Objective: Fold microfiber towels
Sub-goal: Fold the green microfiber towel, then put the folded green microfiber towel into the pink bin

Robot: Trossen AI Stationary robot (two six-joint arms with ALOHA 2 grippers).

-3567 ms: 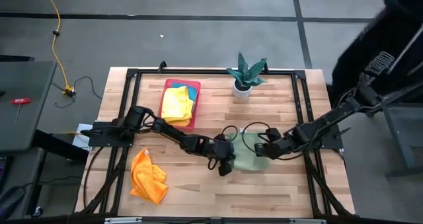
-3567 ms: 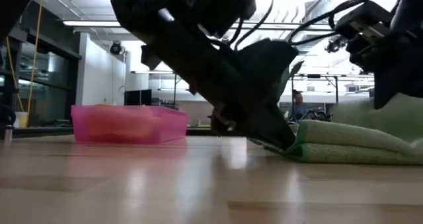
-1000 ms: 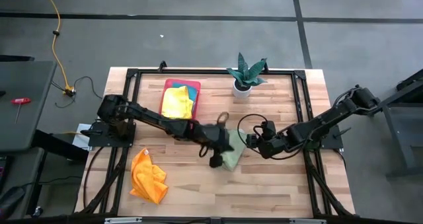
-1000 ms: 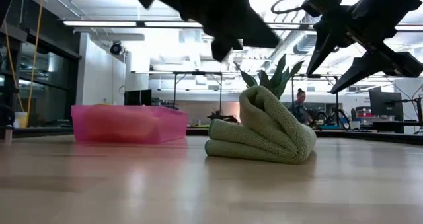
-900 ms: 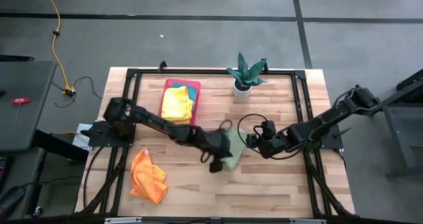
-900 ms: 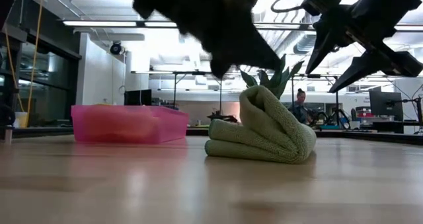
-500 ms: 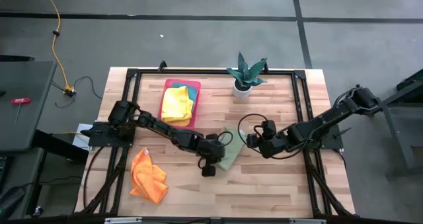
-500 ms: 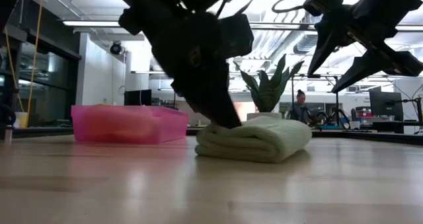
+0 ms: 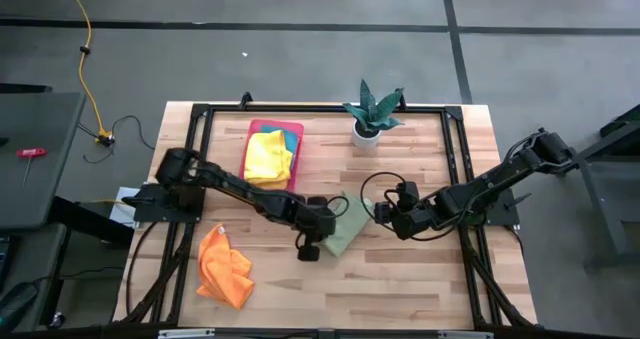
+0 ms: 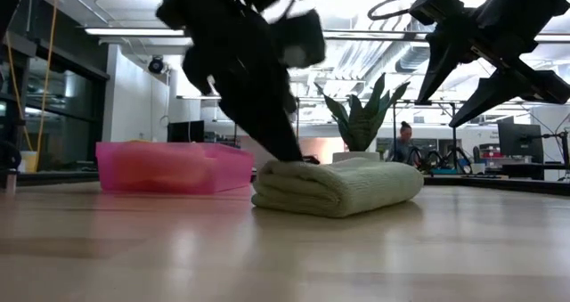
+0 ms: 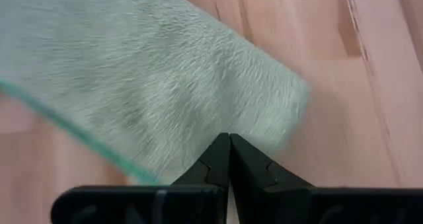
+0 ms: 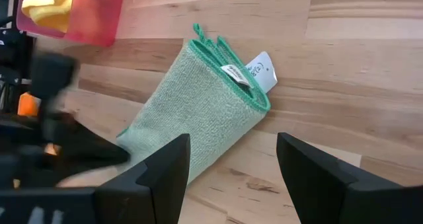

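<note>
- The light green towel [image 9: 345,230], a fuzzy microfiber cloth with a darker green hem, lay folded into a rounded pad near the middle of the wooden plank tabletop [image 9: 420,279].
- A white tag [image 12: 259,68] stuck out of its hemmed end; the print was too small to read.
- One crumpled orange towel [image 9: 224,267] lay near the front left edge.
- Yellow towels [image 9: 268,157] and one teal towel [image 9: 290,135] sat in the rigid pink tray [image 9: 258,131].
- The left claw [image 9: 310,245], fingers together, pressed on the green towel's edge.
- The right claw [image 9: 384,211], fingers apart, hovered just beside that towel, empty.
- One potted plant [image 9: 372,110] stood at the rear.
</note>
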